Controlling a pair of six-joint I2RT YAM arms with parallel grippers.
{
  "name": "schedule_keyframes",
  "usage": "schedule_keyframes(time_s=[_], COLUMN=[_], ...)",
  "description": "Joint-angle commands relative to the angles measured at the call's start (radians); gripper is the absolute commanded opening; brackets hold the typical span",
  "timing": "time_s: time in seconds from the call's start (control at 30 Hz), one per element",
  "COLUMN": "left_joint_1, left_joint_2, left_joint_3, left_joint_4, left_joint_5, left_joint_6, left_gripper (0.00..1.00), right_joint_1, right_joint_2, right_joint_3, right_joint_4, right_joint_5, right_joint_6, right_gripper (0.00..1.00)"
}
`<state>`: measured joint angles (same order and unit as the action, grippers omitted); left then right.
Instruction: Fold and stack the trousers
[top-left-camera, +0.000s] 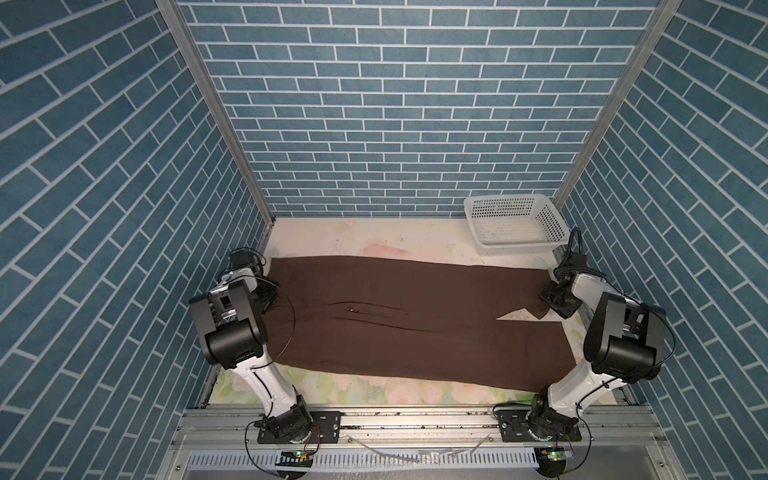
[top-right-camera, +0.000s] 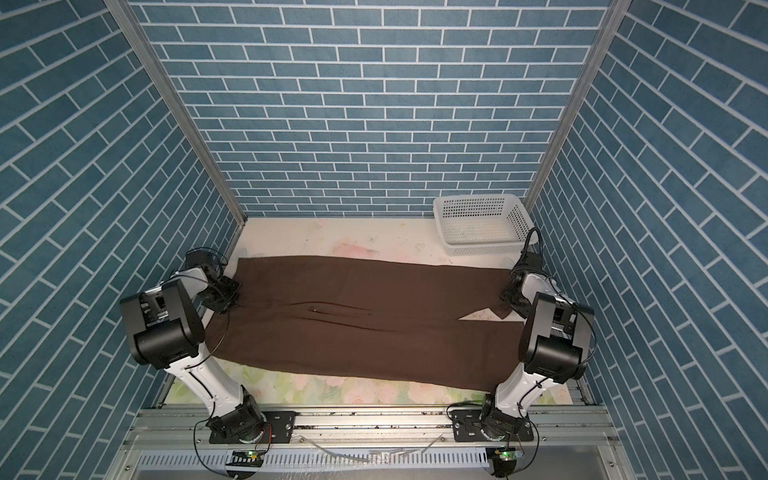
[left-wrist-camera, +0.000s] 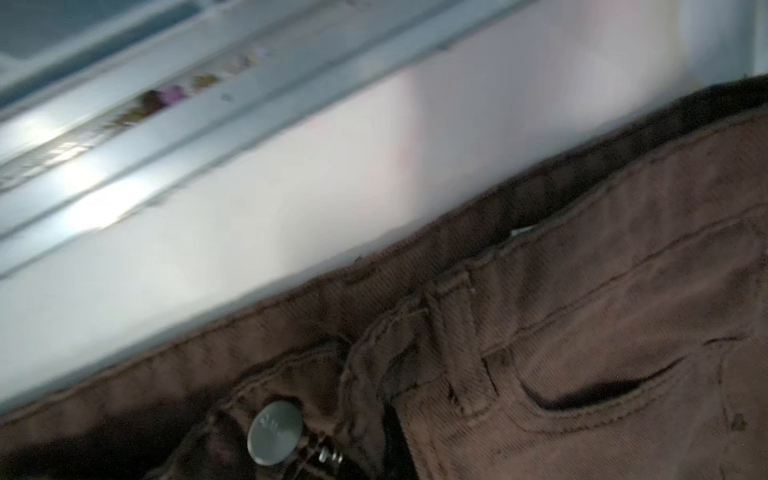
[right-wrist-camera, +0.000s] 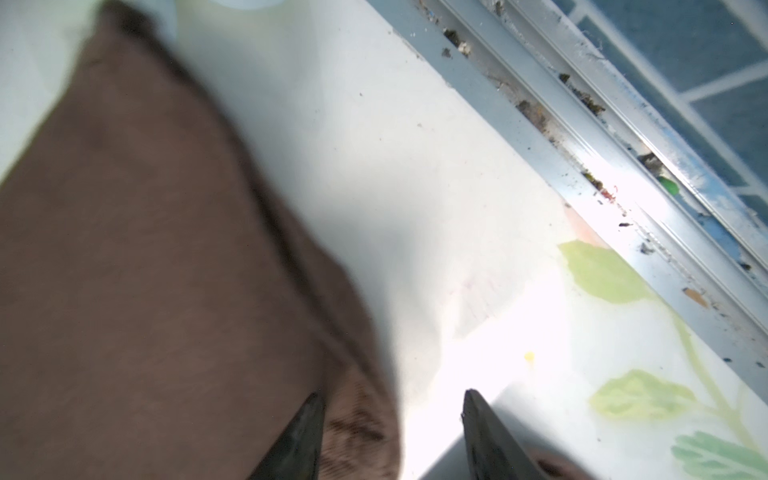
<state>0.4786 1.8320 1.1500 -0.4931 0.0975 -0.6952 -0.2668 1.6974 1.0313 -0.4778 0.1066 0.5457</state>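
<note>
The dark brown trousers (top-left-camera: 395, 316) (top-right-camera: 353, 324) lie flat across the table in both top views, waist at the left, both legs running right. My left gripper (top-left-camera: 272, 305) (top-right-camera: 230, 301) sits on the waistband at the left edge and is shut on the cloth. The left wrist view shows the puckered waistband (left-wrist-camera: 582, 311) and its metal button (left-wrist-camera: 275, 432), with the fingers out of frame. My right gripper (top-left-camera: 548, 303) (top-right-camera: 509, 305) (right-wrist-camera: 395, 434) is open at the far leg's hem. A corner of the leg (right-wrist-camera: 145, 270) lies between its dark fingers (right-wrist-camera: 305, 440).
A white perforated basket (top-left-camera: 519, 248) (top-right-camera: 486, 249) stands at the back right corner, just behind the right arm. Bare floral table cover (top-left-camera: 374, 241) shows behind the trousers. Blue brick walls close in both sides. A metal rail (top-left-camera: 415, 419) runs along the front.
</note>
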Motion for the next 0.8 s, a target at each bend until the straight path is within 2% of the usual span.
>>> schedule_keyframes(time_s=[0.0,0.17,0.27,0.37,0.47,0.63,0.67,0.77], left_joint_1=[-0.011,-0.014,-0.015,-0.014,-0.015,-0.013,-0.013,-0.008], left_joint_2=[-0.012,-0.016,-0.029,-0.038,-0.056,-0.069,-0.067,-0.060], left_joint_3=[-0.021,-0.081,-0.115,-0.135,-0.156,-0.174,-0.176,-0.179], left_joint_4=[0.005,0.039,0.052,0.064,0.086,0.105,0.105,0.120], left_joint_5=[0.020,0.047,0.050,0.063,0.068,0.071,0.074,0.092], left_joint_6=[0.000,-0.011,-0.010,-0.010,-0.015,-0.010,-0.009,-0.001], left_gripper=[0.00,0.00,0.06,0.06,0.05,0.04,0.04,0.02], right_joint_1=[0.013,0.077,0.110,0.123,0.122,0.092,0.081,0.044], right_joint_2=[0.021,0.059,0.089,0.115,0.117,0.143,0.145,0.147], right_joint_3=[-0.008,0.000,0.012,0.035,0.040,0.092,0.108,0.179], right_joint_4=[0.005,0.017,0.021,-0.004,-0.021,-0.087,-0.100,-0.143], right_joint_5=[-0.027,-0.057,-0.063,-0.054,-0.035,-0.002,-0.001,0.026], right_joint_6=[0.014,0.000,-0.003,-0.003,0.010,-0.012,-0.019,-0.061], right_gripper=[0.54,0.54,0.55,0.53,0.39,0.05,0.01,0.00])
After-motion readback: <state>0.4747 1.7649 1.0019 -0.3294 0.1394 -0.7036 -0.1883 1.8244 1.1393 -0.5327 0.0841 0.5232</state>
